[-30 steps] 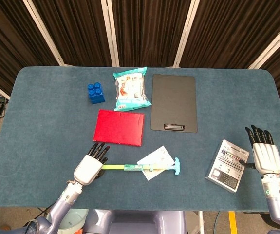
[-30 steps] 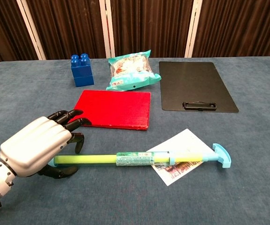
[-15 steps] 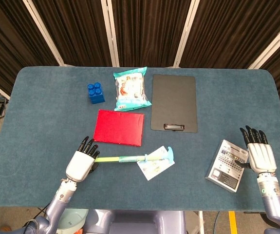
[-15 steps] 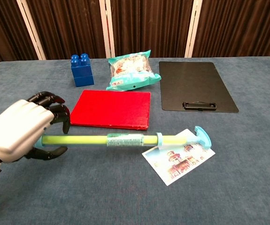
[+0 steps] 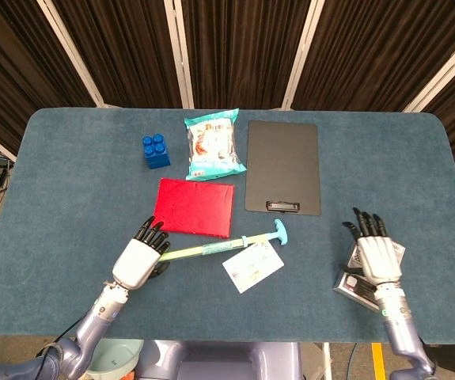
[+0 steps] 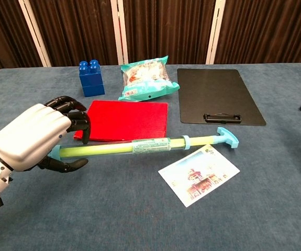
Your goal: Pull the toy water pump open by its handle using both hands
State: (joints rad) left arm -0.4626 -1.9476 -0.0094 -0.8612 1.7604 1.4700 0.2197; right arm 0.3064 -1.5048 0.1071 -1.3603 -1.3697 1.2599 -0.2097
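The toy water pump [image 6: 140,147] lies lengthwise across the near middle of the table [image 5: 69,158], a yellow-green tube with a light blue T-shaped handle [image 6: 224,138] at its right end. In the chest view the handle end sits above a picture card [image 6: 199,174] and its tube crosses the near edge of a red book [image 6: 124,121]; whether the pump touches either cannot be told.

The left hand [image 6: 32,138] grips the tube's left end, dark fingers [image 6: 71,111] curled over the top of it and the thumb wrapped beneath. The hand's white back hides the very tip of the tube.

The right hand [image 5: 377,257] is well apart from the pump, off to the right, palm down with its fingers [image 5: 367,224] straight and slightly spread, holding nothing. It covers part of a printed box [image 5: 363,273], so whether it rests on the box or hangs above it cannot be told. In the chest view only dark fingertips show at the right edge, the rest cut off.

Farther back stand a black clipboard [image 5: 282,166], a snack bag [image 5: 213,144] and a blue toy block [image 5: 156,150], all well apart from both hands
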